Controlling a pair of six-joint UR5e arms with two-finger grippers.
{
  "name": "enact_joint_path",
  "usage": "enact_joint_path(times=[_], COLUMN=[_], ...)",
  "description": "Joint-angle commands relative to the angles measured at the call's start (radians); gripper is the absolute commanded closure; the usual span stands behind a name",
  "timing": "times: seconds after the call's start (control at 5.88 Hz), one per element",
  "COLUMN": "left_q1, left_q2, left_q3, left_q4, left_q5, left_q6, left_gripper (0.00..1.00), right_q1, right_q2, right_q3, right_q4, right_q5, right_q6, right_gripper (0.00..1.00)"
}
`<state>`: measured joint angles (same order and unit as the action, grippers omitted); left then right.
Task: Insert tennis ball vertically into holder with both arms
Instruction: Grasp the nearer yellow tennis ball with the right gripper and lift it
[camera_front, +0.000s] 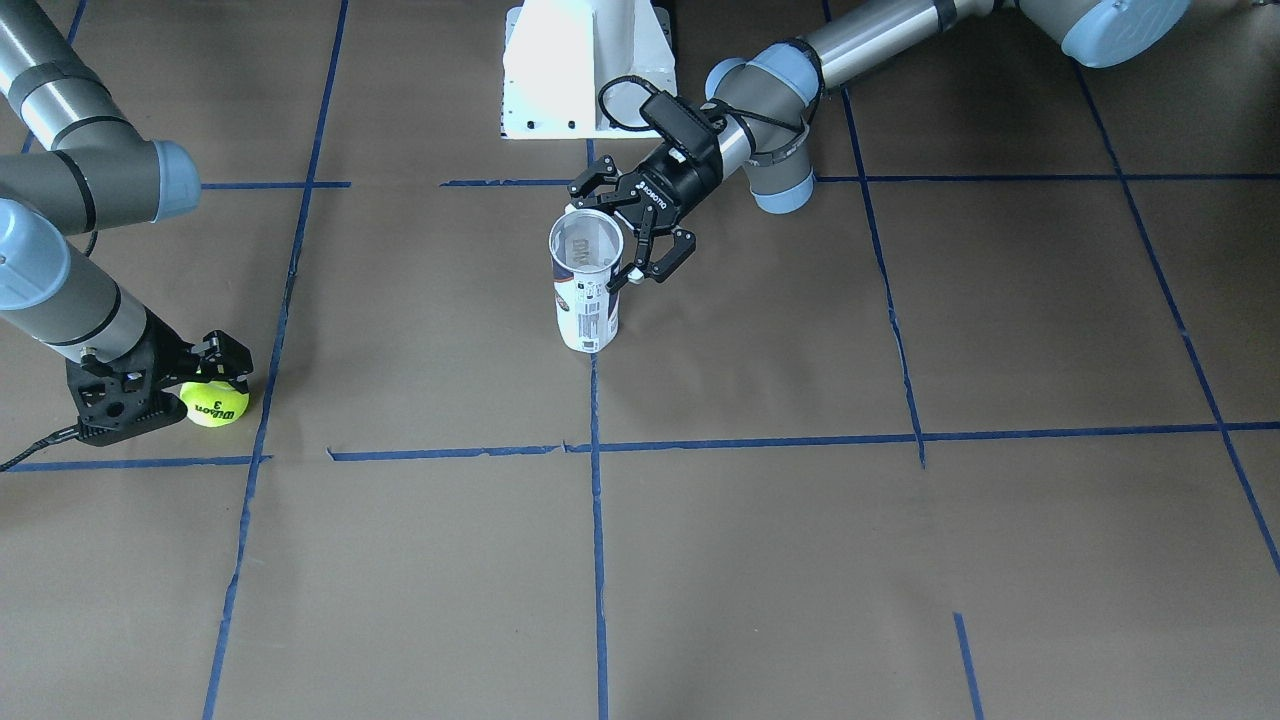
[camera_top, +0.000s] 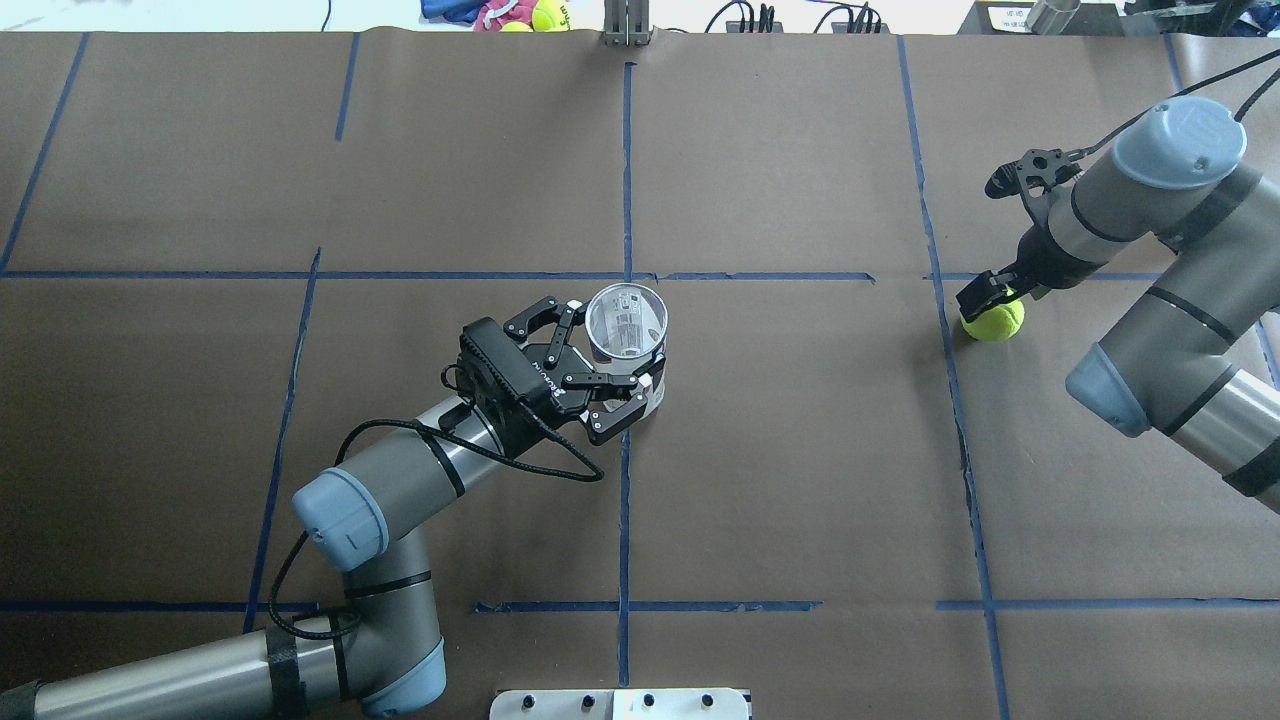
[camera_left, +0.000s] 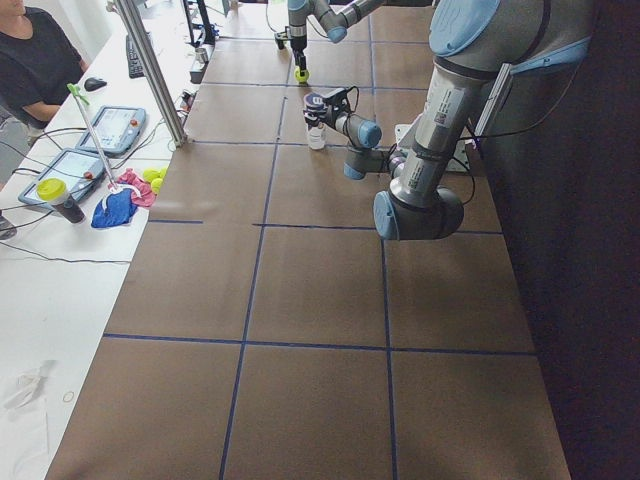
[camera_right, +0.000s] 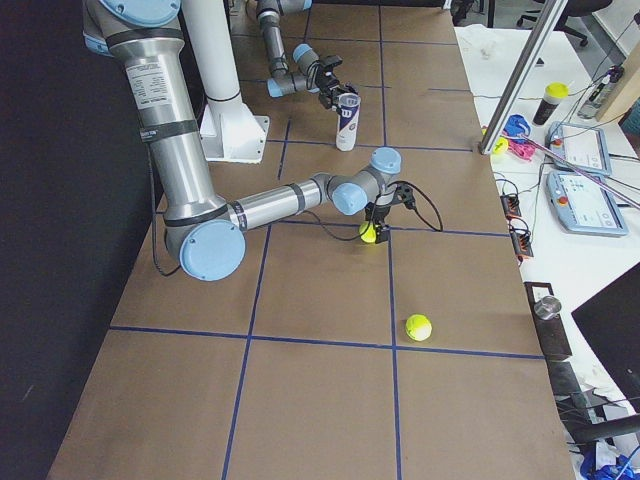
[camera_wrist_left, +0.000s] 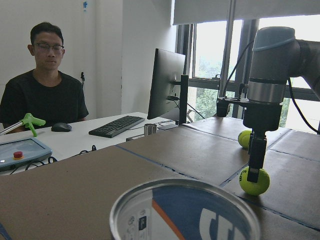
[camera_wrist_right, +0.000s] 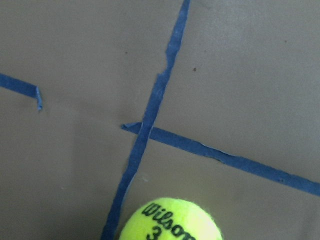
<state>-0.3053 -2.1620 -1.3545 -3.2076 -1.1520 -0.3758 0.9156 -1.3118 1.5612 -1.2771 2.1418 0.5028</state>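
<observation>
1. While both arms reach out over the counter (camera_front: 800, 550), the holder (camera_front: 587, 310) stands upright about the middle of it, open mouth up, on a blue tape line (camera_front: 598, 520).
2. The left end effector (camera_top: 605, 357) sits level with the holder's clear rim. Its fingers (camera_top: 545, 315) are spread wide about one side of the can, and I cannot tell whether they touch it.
3. The tennis ball (camera_front: 214, 403) rests on the counter near the right end, about midway between the long edges, just beside a tape crossing.
4. The right end effector (camera_wrist_left: 255, 167) points straight down onto the ball. Whether it pinches the ball or merely straddles it, I cannot tell.
5. A second ball (camera_right: 418, 327) lies nearer the operators' edge.
</observation>
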Motion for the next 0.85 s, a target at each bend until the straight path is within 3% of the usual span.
enact_joint_path(times=[0.0, 0.17, 0.51, 0.68], left_q1=[0.000, 0.002, 0.002, 0.002], left_q2=[-0.002, -0.002, -0.001, -0.001], left_q3=[0.000, 0.002, 0.002, 0.002], left_q4=[0.000, 0.002, 0.002, 0.002], left_q5=[0.000, 0.000, 0.000, 0.000], left_q6=[0.000, 0.000, 0.000, 0.000], left_gripper=[0.10, 0.10, 0.09, 0.08], right_q1=[-0.015, -0.024, -0.021, -0.020], right_q2=[-0.001, 0.000, 0.006, 0.011], right_q3=[-0.006, -0.010, 0.003, 0.058], right_q4=[0.001, 0.001, 0.002, 0.001], right_q5=[-0.006, -0.009, -0.014, -0.020], right_q6=[0.008, 0.008, -0.003, 0.005], right_gripper=[0.01, 0.06, 0.92, 1.00])
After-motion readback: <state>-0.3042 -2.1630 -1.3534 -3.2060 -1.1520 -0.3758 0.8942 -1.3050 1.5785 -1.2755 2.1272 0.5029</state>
